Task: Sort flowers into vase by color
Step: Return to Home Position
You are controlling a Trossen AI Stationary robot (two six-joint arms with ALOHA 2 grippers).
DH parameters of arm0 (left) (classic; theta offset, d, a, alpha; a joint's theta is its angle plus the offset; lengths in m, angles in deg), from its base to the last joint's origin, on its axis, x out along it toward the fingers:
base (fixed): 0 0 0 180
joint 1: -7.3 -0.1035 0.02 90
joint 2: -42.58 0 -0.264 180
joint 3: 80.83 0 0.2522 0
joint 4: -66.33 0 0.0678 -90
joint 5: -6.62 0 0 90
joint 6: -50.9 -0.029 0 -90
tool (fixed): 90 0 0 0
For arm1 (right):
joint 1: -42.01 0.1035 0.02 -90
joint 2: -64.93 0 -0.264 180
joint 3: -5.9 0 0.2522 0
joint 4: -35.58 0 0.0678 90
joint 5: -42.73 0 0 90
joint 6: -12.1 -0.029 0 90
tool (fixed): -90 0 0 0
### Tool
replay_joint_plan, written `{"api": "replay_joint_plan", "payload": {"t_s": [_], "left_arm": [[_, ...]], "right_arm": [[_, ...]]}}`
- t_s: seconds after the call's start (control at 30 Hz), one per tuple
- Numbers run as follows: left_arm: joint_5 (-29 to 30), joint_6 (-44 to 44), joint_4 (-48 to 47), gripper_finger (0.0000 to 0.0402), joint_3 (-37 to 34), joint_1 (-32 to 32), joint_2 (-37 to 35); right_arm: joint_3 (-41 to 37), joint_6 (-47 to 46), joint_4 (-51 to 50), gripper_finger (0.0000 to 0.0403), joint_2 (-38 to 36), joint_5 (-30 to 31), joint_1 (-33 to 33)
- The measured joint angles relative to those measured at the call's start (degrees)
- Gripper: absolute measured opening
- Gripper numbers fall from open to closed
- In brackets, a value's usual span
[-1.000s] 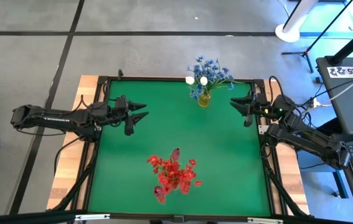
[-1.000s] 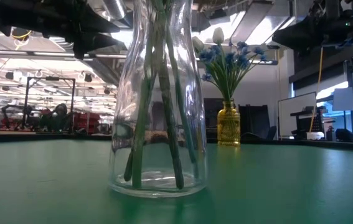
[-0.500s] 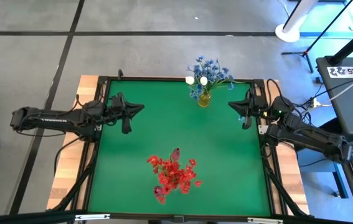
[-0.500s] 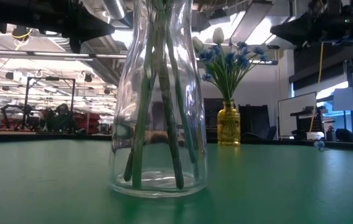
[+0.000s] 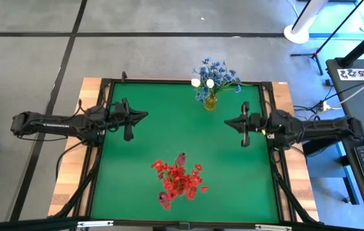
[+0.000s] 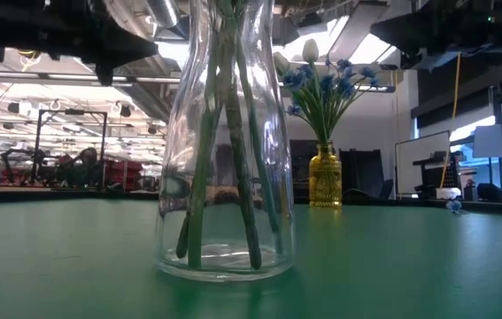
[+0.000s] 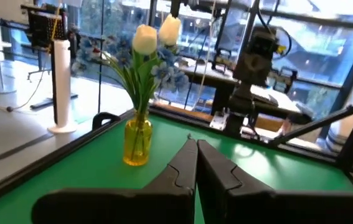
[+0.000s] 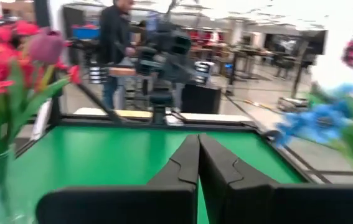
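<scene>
Flowers (image 5: 180, 179) of red colour are stood in the clear vase (image 6: 224, 177) toward the near edge of the counter (image 5: 137, 173). Blue and white flowers (image 5: 212, 78) are stood in the yellow vase (image 6: 325, 182) at the far edge. The left tool (image 5: 146, 115) and right tool (image 5: 227, 122) are held level at opposite sides, pointed inward, with fingers pressed together and arms stretched well above the counter.
</scene>
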Motion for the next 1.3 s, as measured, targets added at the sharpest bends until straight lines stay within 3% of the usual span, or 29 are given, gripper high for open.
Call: {"api": "replay_joint_plan", "payload": {"t_s": [0.27, 0.63, 0.87, 1.07, 1.3], "left_arm": [[-1.89, 2.67, 8.89, 0.0000, -7.94, 0.04, -3.39], [-3.13, 1.67, 4.87, 0.0000, -8.71, 0.04, -10.98], [-3.35, 2.65, 4.08, 0.0000, -8.73, 0.04, -11.62], [-3.40, 2.72, 3.02, 0.0000, -9.79, 0.09, -11.62], [-4.49, 5.88, 9.28, 0.0000, -15.55, 0.03, -11.59]], "right_arm": [[0.00, 0.88, -3.50, 0.0007, 2.91, 5.96, 5.68], [-0.54, 1.80, -19.38, 0.0007, -19.34, 6.05, 6.02], [-9.45, 1.93, -20.28, 0.0007, -34.40, 5.34, 6.00], [-13.93, 1.16, -17.71, 0.0007, -34.28, 4.93, 5.96], [-16.02, 0.15, -18.61, 0.0007, -34.83, 3.37, 5.96]]}}
